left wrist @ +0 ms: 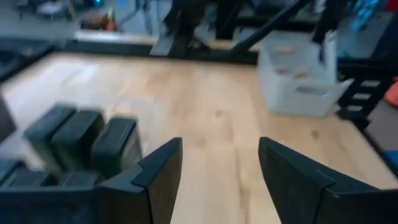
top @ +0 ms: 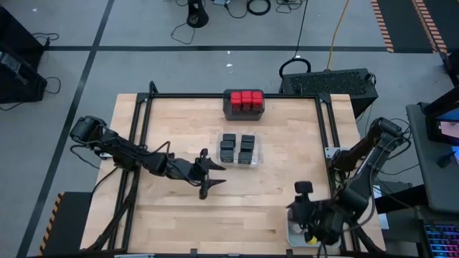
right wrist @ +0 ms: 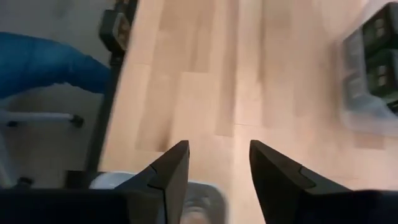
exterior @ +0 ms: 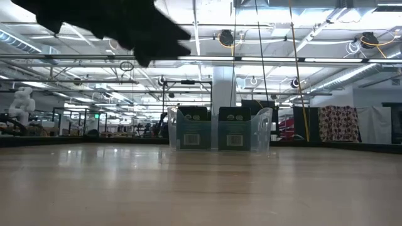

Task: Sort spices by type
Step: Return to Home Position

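Three trays sit on the wooden table (top: 179, 215). Red-topped spices (top: 244, 100) fill a dark tray (top: 227, 109) at the far edge, and black boxy spices (top: 238, 149) stand in a clear tray (top: 259, 143) at the centre. A pale bin (top: 292, 231) sits in the near right corner. The left gripper (top: 215, 174), fingers spread and empty, hangs just beside the clear tray. The right gripper (top: 303, 197), likewise spread, hovers over the pale bin. Bare wood lies between them.
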Robot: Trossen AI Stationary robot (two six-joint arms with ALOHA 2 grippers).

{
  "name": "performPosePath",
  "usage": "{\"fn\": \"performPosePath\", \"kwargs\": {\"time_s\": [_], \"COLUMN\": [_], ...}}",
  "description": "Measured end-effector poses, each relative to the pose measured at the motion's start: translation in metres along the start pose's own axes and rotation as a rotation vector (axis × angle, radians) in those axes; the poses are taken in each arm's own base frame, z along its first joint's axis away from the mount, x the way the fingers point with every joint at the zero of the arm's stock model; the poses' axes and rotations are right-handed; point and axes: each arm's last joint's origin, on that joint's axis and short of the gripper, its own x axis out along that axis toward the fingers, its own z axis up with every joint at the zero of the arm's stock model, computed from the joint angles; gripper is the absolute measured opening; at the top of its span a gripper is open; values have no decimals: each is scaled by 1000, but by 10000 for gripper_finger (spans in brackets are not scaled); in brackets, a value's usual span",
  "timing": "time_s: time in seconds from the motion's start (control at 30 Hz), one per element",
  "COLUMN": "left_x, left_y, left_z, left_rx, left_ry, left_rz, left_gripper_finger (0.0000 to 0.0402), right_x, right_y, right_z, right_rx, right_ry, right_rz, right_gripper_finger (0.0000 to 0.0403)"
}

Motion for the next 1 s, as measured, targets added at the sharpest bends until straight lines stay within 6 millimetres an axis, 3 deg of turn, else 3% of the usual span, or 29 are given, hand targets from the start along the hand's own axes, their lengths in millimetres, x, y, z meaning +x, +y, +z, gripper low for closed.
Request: {"fn": "performPosePath", "kwargs": {"time_s": [0.2,0.33,0.57,0.77,1.0], "left_x": [-4,-6,-18,-45,-79], "left_y": [-14,-21,-23,-15,4], "left_z": [6,8,21,32,16], "left_rx": [57,74,108,147,116], "left_ry": [-80,-108,-156,-202,-271], "left_rz": [-82,-111,-126,-124,-80], "left_gripper_finger": [217,217,217,217,217], "right_x": [8,15,19,32,37], "right_y": [-40,-68,-101,-136,-172], "right_z": [-21,-36,-32,-31,-42], "right_rx": [-17,21,-38,-66,-48], "right_ry": [-45,-192,-528,-578,-653], "right_rz": [-10,50,152,177,169], "right_gripper_finger": [125,96,8,2,1]}}
